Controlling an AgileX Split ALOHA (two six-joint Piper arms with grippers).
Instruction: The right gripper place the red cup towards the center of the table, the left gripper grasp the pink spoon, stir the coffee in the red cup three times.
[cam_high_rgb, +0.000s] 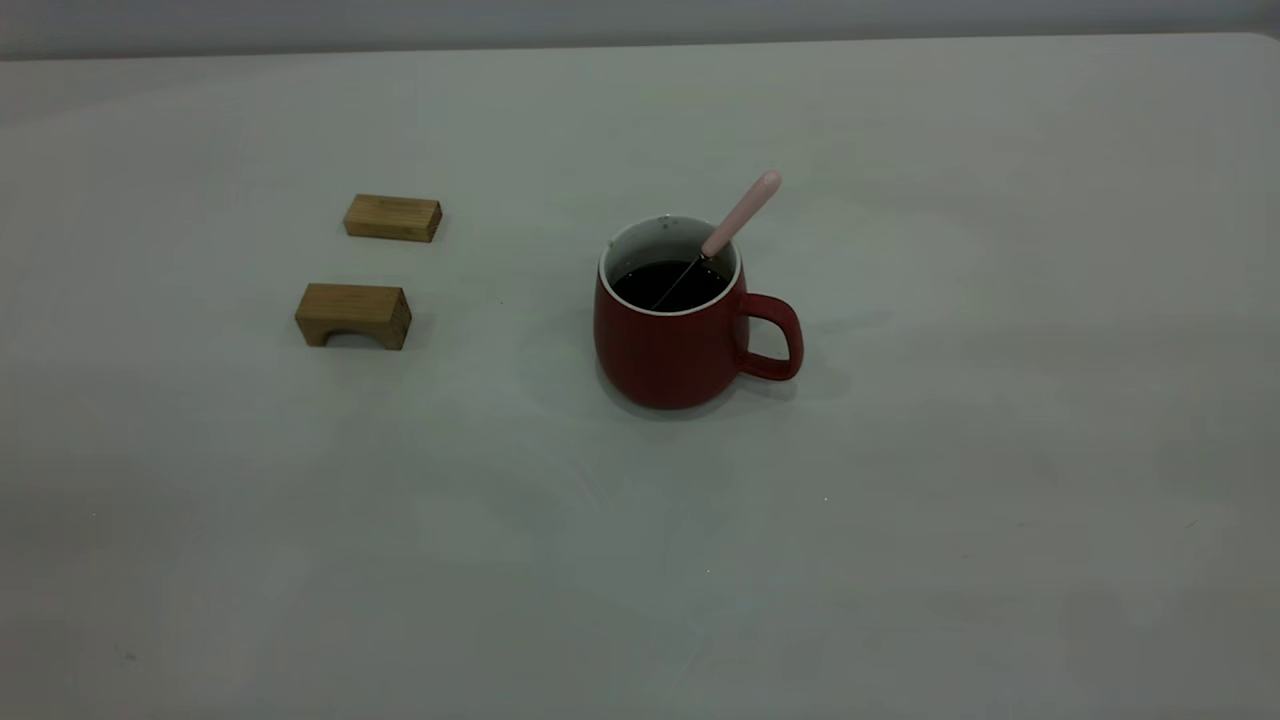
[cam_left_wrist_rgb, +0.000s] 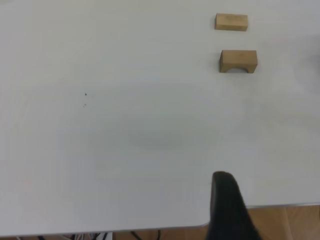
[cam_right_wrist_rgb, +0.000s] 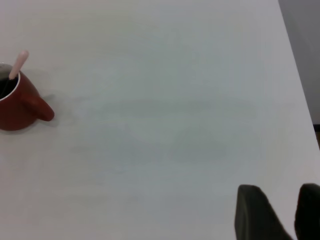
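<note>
Two grippers, both well apart from the task's things and neither visible in the exterior view. Right gripper high over bare table near a side edge, jaws released with a clear gap between them, holding nothing. Left gripper just at the table's near edge, over a rounded corner; only one dark part of it in view, but released. Nothing held there that shows.

Nearest in the exterior view, a wide stretch of pale tabletop with a few tiny specks. Farther in, about mid-table, the red cup standing upright, loop handle turned toward the right arm's side, filled partway with dark, glossy coffee. Standing in it, the pink spoon, tilted, resting against the rim on the far, handle-side part, pink handle sticking up and out past the rim, thin metal neck dipping into the liquid, bowl hidden beneath the surface. Untouched by either gripper.

Off toward the left arm's side, well apart from the cup, an arched wooden block; beyond it, slightly farther back, a flat wooden block. Apart from each other, both lying on the table.
</note>
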